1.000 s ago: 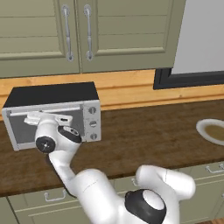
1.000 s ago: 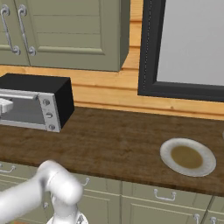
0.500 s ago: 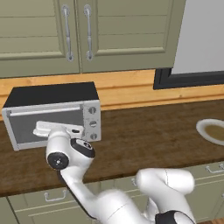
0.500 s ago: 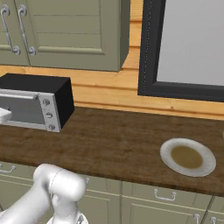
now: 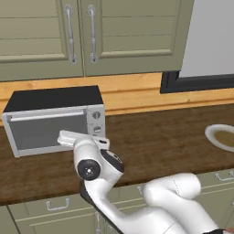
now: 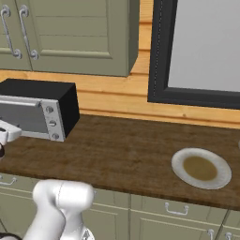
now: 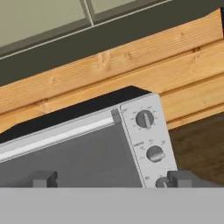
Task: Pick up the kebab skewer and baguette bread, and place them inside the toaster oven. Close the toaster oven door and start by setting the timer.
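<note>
Boxy toaster oven [image 5: 55, 121]: black top, silver front, round knobs, wood counter [image 5: 160, 137].

Toaster oven [image 5: 55, 121]: lower right front hidden behind the arm in left base view; the lowest knob covered there. In right base view its left end cut off by the pic edge. In hand view the oven's left side and bottom run out of frame; third knob [image 7: 161, 182] half cut off at the bottom, markings round the knobs too small to read.

Toaster oven door [image 5: 48, 132]: glass too dark to tell what's inside.

Hand [image 7: 109, 178]: finger tips [image 7: 43, 178] barely poke up, rest cut off.

Plate [image 5: 221, 137] on the surface: right part cut by the edge in left base view.
</note>
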